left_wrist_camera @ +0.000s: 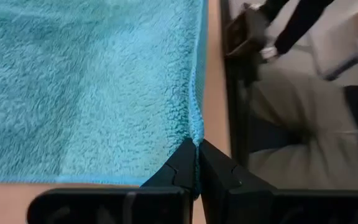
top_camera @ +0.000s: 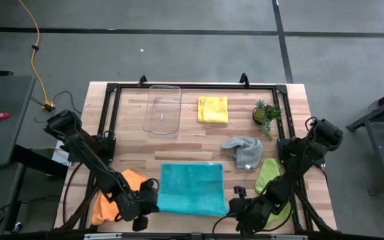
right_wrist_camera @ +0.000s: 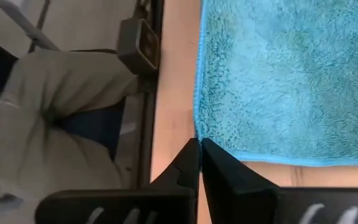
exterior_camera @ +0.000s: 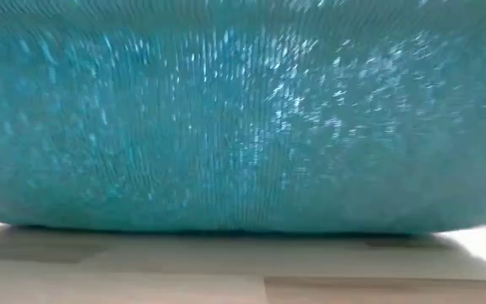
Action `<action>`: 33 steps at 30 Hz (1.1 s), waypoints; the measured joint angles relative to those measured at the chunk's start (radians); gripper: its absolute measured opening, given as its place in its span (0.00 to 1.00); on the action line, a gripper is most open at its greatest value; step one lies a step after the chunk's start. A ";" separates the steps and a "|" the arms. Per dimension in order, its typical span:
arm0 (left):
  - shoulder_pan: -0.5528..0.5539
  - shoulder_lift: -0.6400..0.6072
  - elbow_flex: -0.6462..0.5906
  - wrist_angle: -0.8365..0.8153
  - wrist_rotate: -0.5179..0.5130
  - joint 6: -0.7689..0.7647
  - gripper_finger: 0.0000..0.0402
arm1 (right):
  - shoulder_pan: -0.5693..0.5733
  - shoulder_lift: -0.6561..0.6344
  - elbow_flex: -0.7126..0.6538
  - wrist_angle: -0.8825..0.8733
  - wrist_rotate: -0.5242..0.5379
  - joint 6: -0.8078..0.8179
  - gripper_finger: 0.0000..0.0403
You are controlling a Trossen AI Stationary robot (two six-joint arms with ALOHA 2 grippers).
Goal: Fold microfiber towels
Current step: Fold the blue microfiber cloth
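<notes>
We had both arms stretched down toward the near edge of the table (top_camera: 132, 107), one at each near corner of the teal-blue towel (top_camera: 192, 189), which had its near edge lifted off the table in the middle of the near half. The left gripper (left_wrist_camera: 196, 163) was raised at the towel's near left corner with its fingers pressed together, and the hem ran right into the tips, so it looked pinched on that edge. The right gripper (right_wrist_camera: 199, 163) was at the near right corner, fingers squeezed together too, tips touching the corner; we couldn't really tell if any cloth was caught there.

The orange towel (top_camera: 105, 200) lay under the left arm, the lime green towel (top_camera: 271, 180) under the right arm, the grey towel (top_camera: 244, 152) crumpled just beyond it, and the yellow towel (top_camera: 213, 110) folded at the far side beside the clear tray (top_camera: 163, 109), with the potted plant (top_camera: 267, 113) farther right.
</notes>
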 joint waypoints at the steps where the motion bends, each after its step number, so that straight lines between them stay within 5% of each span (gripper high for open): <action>1: 0.000 0.004 0.000 0.016 0.008 0.000 0.00 | 0.001 -0.002 0.000 0.008 -0.005 0.000 0.00; 11: 0.014 -0.002 0.000 0.056 0.028 0.036 0.00 | -0.024 -0.028 0.000 0.026 -0.004 -0.069 0.00; 18: 0.077 -0.002 0.000 -0.016 0.006 0.035 0.00 | -0.097 -0.028 0.000 -0.115 0.065 -0.038 0.00; 33: 0.128 -0.036 0.000 -0.320 -0.206 -0.078 0.00 | -0.169 -0.028 0.000 -0.253 0.153 0.067 0.00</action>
